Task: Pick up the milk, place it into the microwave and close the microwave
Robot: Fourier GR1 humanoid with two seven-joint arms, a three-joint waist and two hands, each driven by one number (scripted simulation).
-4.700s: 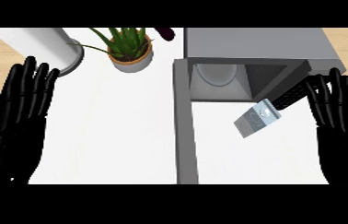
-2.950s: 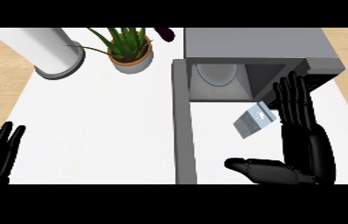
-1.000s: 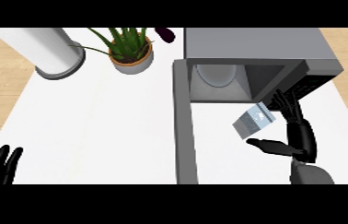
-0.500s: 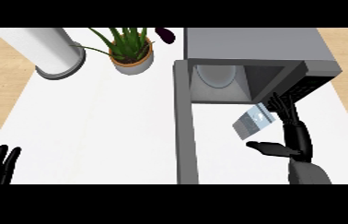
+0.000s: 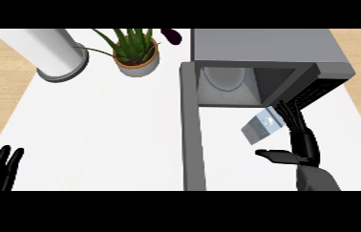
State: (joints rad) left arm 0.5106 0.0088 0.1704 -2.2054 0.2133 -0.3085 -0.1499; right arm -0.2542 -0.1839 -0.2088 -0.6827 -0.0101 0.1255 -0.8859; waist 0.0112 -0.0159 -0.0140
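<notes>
White counter fills most of the view. Grey microwave sits at the far right, cavity open toward the near side, with a pale round turntable visible on its floor. Microwave door is swung fully open and shows edge-on as a long grey bar running near-to-far along the left side of the opening. Tall white cylinder on a grey base stands far left; a potted plant with long green leaves is just right of it, near the microwave's far-left corner. Right hand comes in from the near right edge: fingers straight and pointing far toward the cavity, thumb spread out to the left, so the hand is open and has hold of nothing. Milk, a small carton standing upright, sits outside the cavity just near of its opening, between the door and the right hand, right beside the fingers (contact cannot be told from this angle); the thumb is clear of it. Left hand rests at the near left edge, fingers straight and up, holding nothing.
</notes>
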